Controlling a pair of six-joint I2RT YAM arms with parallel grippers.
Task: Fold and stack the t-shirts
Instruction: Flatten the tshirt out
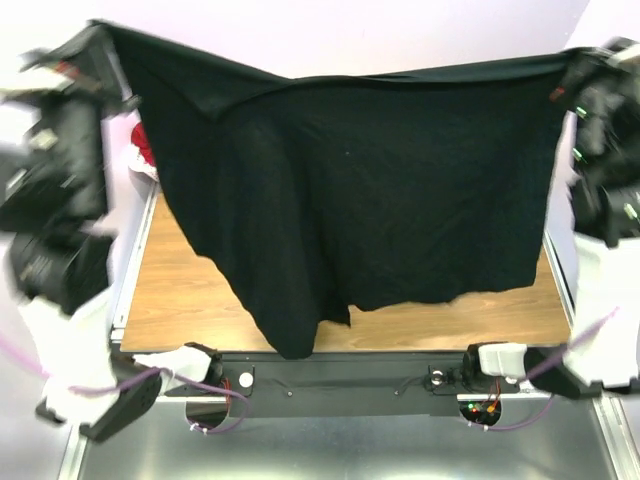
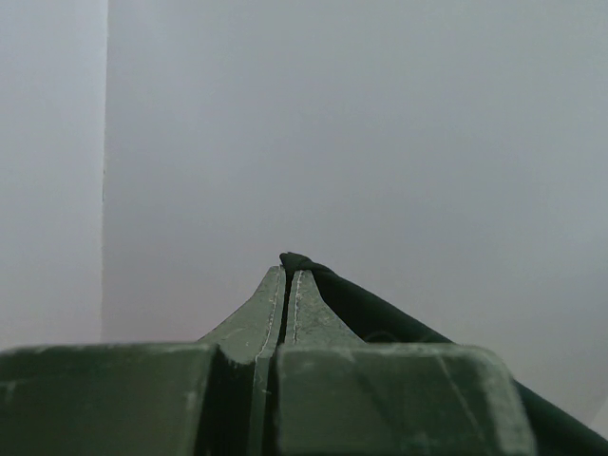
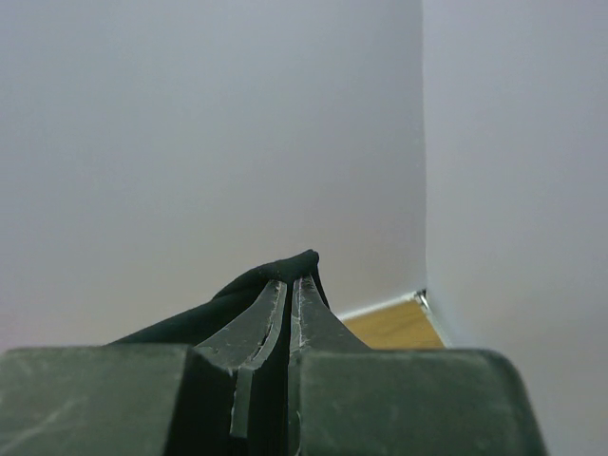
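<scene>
Left pincer [image 2: 290, 273] is squeezing shut on one top corner of the black t-shirt [image 1: 370, 190]. Right pincer [image 3: 294, 275] is squeezing shut on the other top corner. Both arms are standing up from the near edge of the table [image 1: 190, 295] and reaching high, one at the left side and one at the right side, well apart. Their fingers are pointing away at the pale wall [image 2: 380, 142]. The shirt is hanging between them like a curtain, stretching long from left to right. Its top edge is sagging a little in the middle. Its bottom is dangling over the near part of the table, with one long bit hanging lowest, left of the middle. Farther back on the left, some red cloth [image 1: 143, 140] is peeking out beside the shirt.
</scene>
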